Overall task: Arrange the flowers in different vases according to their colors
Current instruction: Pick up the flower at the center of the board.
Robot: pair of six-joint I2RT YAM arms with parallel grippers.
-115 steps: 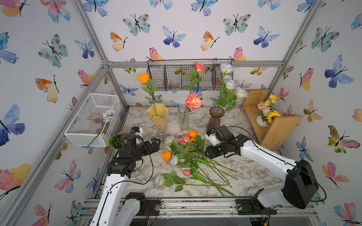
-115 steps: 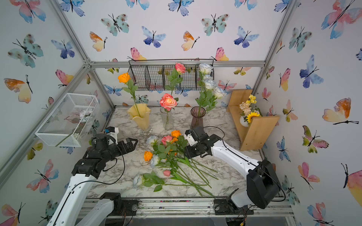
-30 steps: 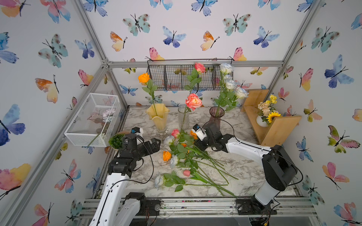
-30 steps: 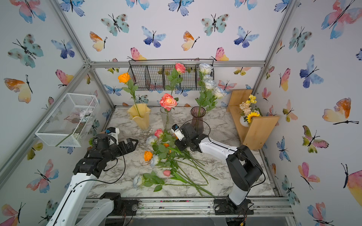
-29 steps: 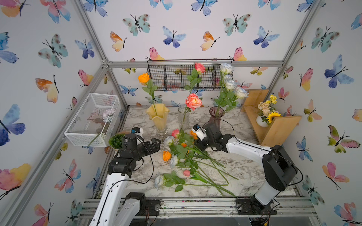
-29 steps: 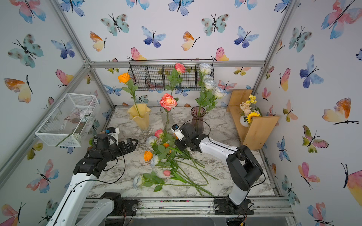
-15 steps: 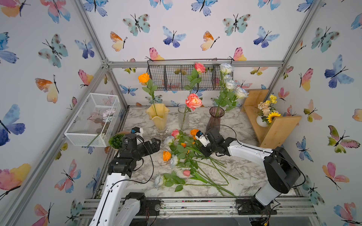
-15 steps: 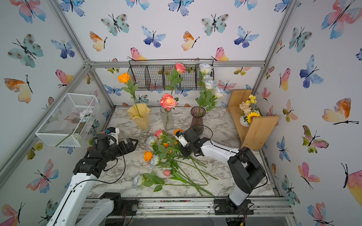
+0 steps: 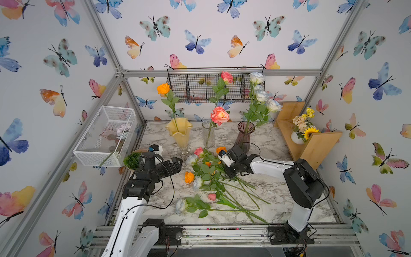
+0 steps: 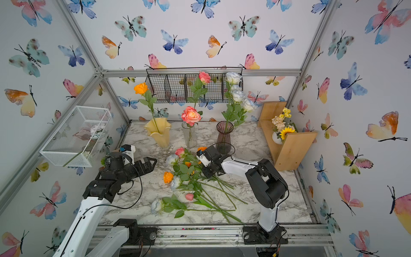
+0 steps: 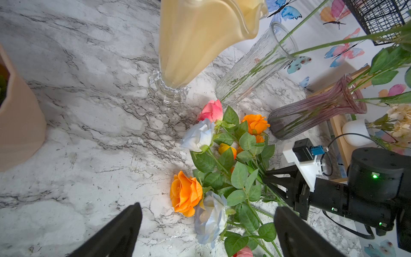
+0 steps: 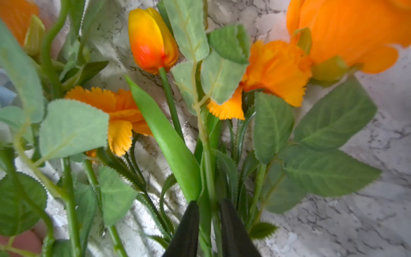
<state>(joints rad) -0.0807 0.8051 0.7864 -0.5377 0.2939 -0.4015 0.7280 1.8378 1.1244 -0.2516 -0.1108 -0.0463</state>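
Loose flowers lie piled mid-table: orange, pink and white blooms on long green stems. My right gripper reaches into the pile from the right. In the right wrist view it is shut on green stems below an orange tulip and orange blooms. My left gripper hovers open left of the pile, its fingers wide apart over an orange rose. Behind stand the yellow vase with an orange rose, the clear vase with pink roses, and the purple vase with white roses.
A white wire basket hangs on the left wall and a black wire rack on the back wall. A wooden shelf at the right holds a sunflower pot. A potted succulent sits by my left arm.
My right gripper has narrowed onto the stems and come down lower into the pile. The left arm has not moved.
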